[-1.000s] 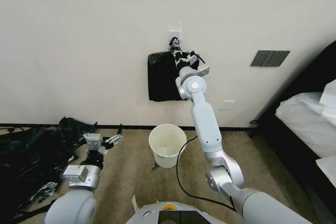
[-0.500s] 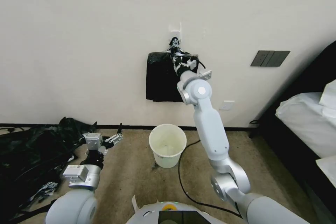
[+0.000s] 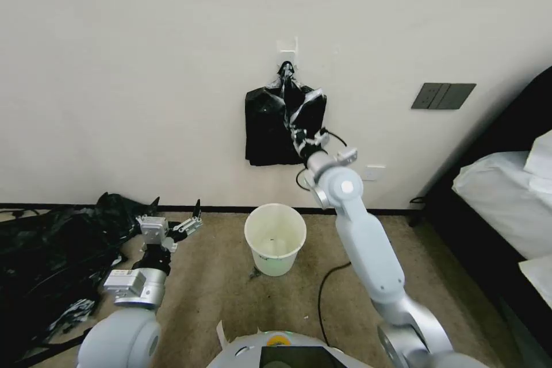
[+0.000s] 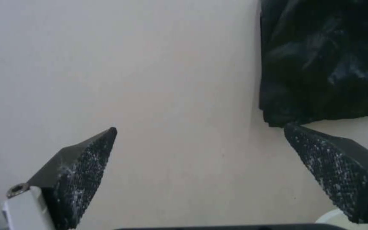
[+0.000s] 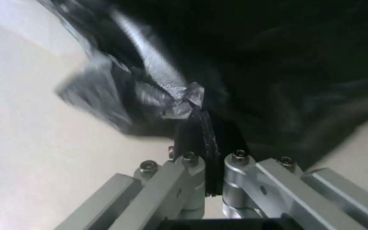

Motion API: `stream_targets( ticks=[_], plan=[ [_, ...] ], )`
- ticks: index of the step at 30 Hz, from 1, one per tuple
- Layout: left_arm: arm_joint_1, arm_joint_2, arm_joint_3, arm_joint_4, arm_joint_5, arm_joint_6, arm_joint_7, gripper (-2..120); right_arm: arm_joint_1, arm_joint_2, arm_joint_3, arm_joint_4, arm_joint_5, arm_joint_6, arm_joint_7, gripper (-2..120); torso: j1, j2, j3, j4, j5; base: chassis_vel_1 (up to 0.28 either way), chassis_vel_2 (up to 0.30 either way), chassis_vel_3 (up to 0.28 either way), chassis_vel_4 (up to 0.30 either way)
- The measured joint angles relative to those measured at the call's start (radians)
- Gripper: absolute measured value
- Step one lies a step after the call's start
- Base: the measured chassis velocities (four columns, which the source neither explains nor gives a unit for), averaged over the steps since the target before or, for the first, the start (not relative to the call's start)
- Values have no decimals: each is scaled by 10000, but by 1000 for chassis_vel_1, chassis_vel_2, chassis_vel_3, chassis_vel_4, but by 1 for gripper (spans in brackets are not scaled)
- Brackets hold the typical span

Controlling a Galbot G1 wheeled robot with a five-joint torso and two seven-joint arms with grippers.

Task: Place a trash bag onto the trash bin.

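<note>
**Drawing 1 bag off the wall bundle**

While our left tool (image 3: 183, 226) hangs low over the carpet with its 2 fingers spread wide and nothing between them, it has no part in this step, so we leave it there, near the heap of black plastic sheeting (image 3: 52, 259) on the floor to our left. Its wrist view confirms the wide, empty gap between the textured pads (image 4: 86, 169).

Just ahead on the carpet stands the trash bin (image 3: 275, 237), upright, mouth open, close to the wall and well below the work. A black cable (image 3: 325, 293) trails over the floor beside it; we judge it worth keeping any falling film clear of that.

Farther off, our right tool (image 3: 298, 137) is raised to the wall, its fingers closed tight on a fold of the trash bag (image 3: 303, 104). From the right wrist view the pinch catches a thin crumpled ridge of glossy film (image 5: 167, 92), not a thick wad, which suits taking a single layer. That film runs taut up to the hook (image 3: 286, 66) where the black bundle (image 3: 265, 126) hangs flat against the wall.

To do this well, we think the pull should be steady and away from the wall, so the film slips off the hook without tearing. We cannot tell whether only 1 bag is caught, so we should watch that the bundle hangs undisturbed as tension rises. Thin film stretches, so a jerk risks ripping it.
</note>
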Motion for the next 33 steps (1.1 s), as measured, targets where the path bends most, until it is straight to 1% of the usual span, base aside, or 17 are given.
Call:
stream_targets(
  ticks=[12,18,22,33],
  plan=[
    [-88,12,20,52,-24,-31,26,100,-1883,-491,67,1447,-59,-42,-65,0,0,-1,0,0,-1,0,0,0,0],
    [-112,-28,19,60,-30,-53,34,100,-2396,-524,45,1732,-98,-57,-65,0,0,-1,0,1,-2,0,0,0,0],
    [-109,-7,-19,55,-57,-63,40,100,-3002,-536,-1,1917,-345,-150,-139,0,0,-1,0,0,-2,0,0,0,0],
    [-181,4,41,70,-79,-69,49,100,-4082,-464,-117,2213,-928,-201,-465,0,0,-1,0,1,-2,0,0,0,0]
  ],
)
